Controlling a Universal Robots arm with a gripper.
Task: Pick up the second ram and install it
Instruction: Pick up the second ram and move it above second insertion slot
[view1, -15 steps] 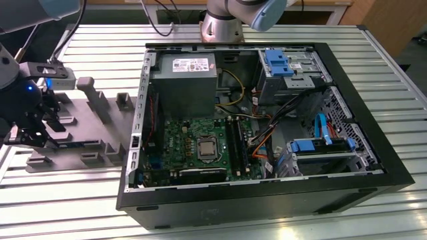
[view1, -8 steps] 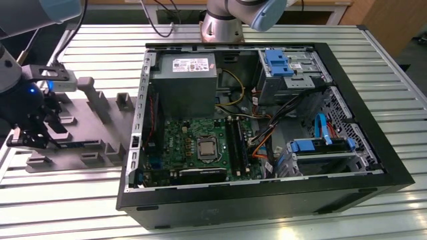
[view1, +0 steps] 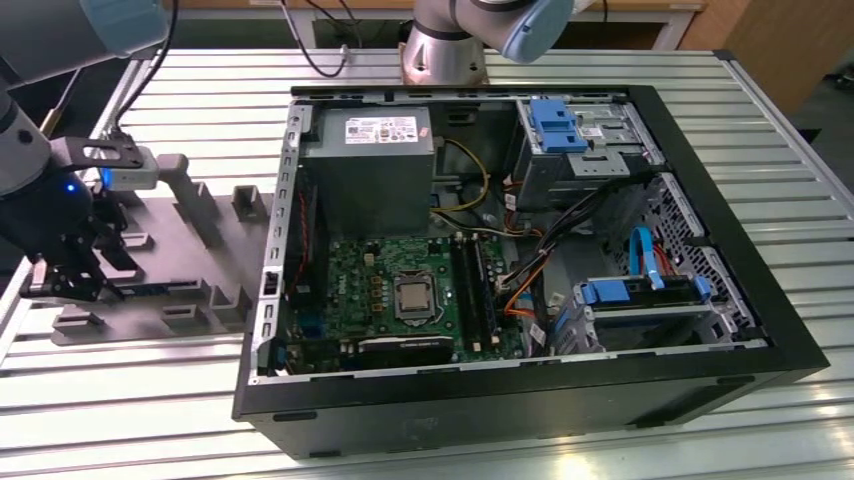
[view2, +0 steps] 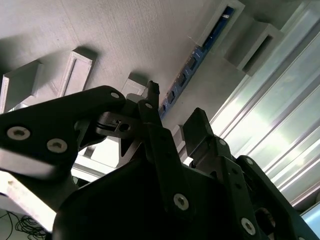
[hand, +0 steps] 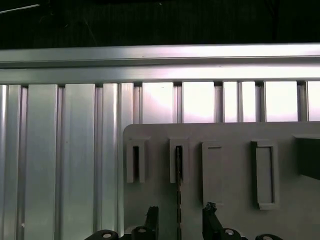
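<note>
Grey tray (view1: 220, 265) — one ram (view2: 191, 65) between jaws

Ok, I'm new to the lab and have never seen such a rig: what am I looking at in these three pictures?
The exterior view looks down on a slatted metal table. On it stands an open computer case with its green motherboard. At the exterior view's left lies a grey holder tray, and the robot arm reaches down over it. The two wrist views come from cameras riding on the arm, looking along its tool, the two-fingered grasping part. In the first wrist view the second ram, a thin circuit stick, stands on edge in a tray slot. The tool's open fingers sit either side of it. Nothing is held yet.
</note>
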